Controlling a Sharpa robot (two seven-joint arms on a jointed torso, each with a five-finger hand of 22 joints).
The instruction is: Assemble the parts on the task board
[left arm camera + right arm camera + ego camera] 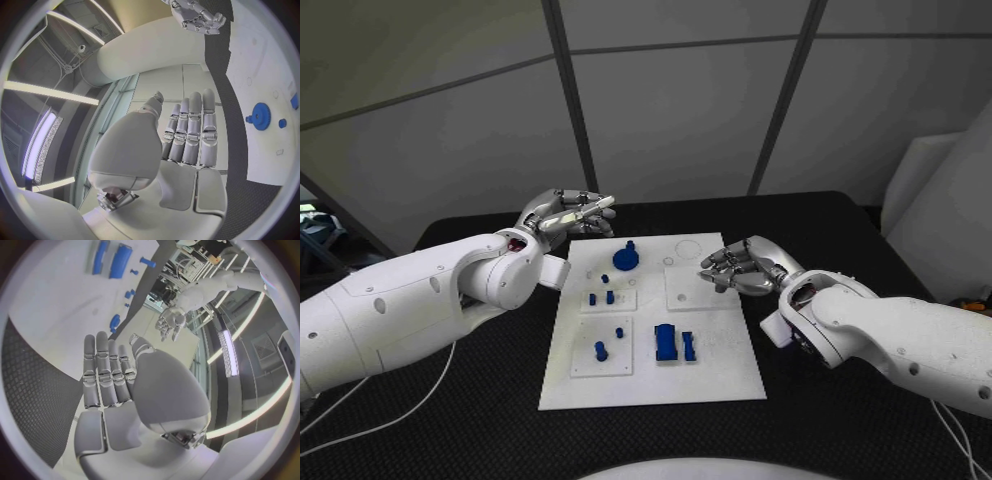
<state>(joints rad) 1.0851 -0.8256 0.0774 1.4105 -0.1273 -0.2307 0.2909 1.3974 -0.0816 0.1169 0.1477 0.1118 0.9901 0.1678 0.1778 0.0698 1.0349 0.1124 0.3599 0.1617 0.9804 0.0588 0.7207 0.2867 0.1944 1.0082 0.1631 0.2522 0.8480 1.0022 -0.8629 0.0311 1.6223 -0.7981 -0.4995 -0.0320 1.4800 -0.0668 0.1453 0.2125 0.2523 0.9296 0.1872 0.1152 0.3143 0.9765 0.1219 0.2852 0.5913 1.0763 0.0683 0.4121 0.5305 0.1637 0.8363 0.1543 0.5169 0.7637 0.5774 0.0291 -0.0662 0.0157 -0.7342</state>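
Both robot hands empty – left robot hand point(568, 214) and right robot hand point(740, 264) fingers apart, white task board point(718, 375), blue gear point(627, 257).

Black table point(473, 400), grey panelled wall point(675, 110), white cable point(387, 395)

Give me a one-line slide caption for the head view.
Two empty robot hands, left hand and right hand, hover at the white task board with its blue parts.

Task board point(718, 385) lies open between both hands; blue gear point(627, 257) stands near its far edge
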